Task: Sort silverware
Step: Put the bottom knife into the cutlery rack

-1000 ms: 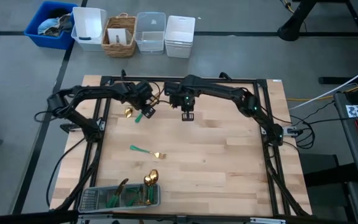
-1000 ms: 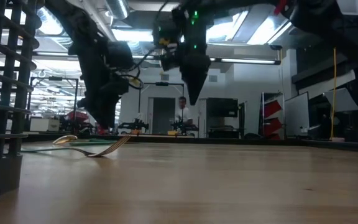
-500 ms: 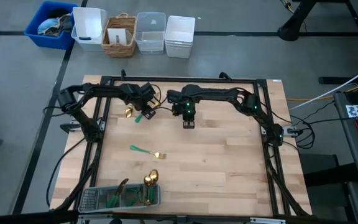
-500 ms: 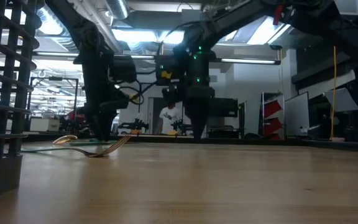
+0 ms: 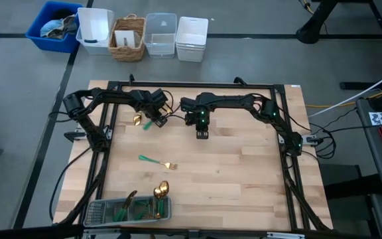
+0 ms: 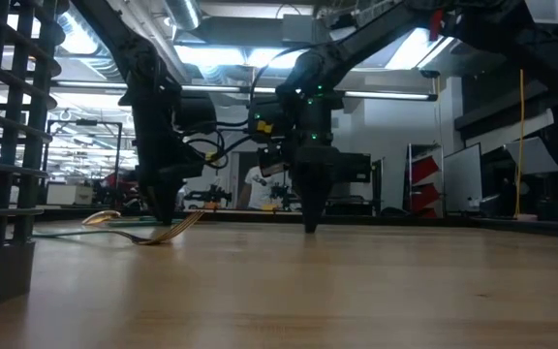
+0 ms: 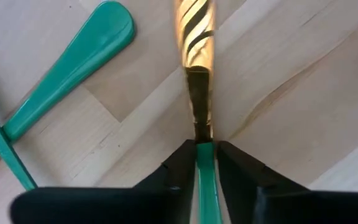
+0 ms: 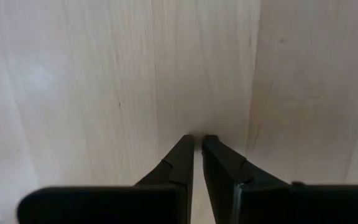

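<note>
The step in hand looks to be lifting one piece clear of the far-left cluster and carrying it to the grey mesh compartment tray at the near edge of the pale wooden table; to do it well the pinch should stay square on the slim handle, and the lift should go straight up, so the gold head does not drag the neighbouring piece with the broad teal-green handle lying just beside it. The left gripper is down at the table, far from the tray and toward its left end — its jaws closed on the thin teal-green handle of a gold-headed utensil, the handle caught between the dark fingers; whether the head is a spoon or a knife I cannot tell. The right gripper stands at mid-table, farther from the tray than the lone gold fork with teal-green handle, its tips almost meeting over bare wood — holding nothing. Several more gold-and-green pieces already rest in the tray.
</note>
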Tool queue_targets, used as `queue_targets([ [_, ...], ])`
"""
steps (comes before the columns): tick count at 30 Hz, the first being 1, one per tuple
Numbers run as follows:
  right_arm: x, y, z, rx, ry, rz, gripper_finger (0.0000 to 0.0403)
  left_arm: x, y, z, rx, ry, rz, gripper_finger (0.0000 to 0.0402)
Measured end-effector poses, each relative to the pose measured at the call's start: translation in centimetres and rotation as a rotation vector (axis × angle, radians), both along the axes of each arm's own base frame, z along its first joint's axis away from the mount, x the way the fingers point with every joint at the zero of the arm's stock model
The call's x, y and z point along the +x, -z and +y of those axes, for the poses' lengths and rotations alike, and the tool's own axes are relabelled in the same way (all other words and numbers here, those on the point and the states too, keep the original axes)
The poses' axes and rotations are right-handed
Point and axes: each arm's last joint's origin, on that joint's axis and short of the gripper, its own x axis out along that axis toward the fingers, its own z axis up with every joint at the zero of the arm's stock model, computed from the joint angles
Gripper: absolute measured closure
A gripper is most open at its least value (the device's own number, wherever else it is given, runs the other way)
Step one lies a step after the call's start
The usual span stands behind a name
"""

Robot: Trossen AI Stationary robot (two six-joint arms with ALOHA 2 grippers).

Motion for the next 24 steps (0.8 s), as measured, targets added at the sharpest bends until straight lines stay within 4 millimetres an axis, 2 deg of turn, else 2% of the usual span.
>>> queue_targets([
  [7,0.03,0.1,-0.01,0.007,0.0,-0.003,0.0363,-0.22,0.07,-0.15,-0.025,0.002,0.018,0.0385],
  [16,0.12,0.18,-0.01,0.004,-0.01,-0.012,0.0363,-0.16,0.17,-0.38,-0.094,0.018,-0.018,0.0375],
  [24,0.13,0.18,0.0,-0.006,-0.124,-0.04,0.0363,0.02,0.18,-0.73,-0.201,0.045,-0.084,0.0382],
])
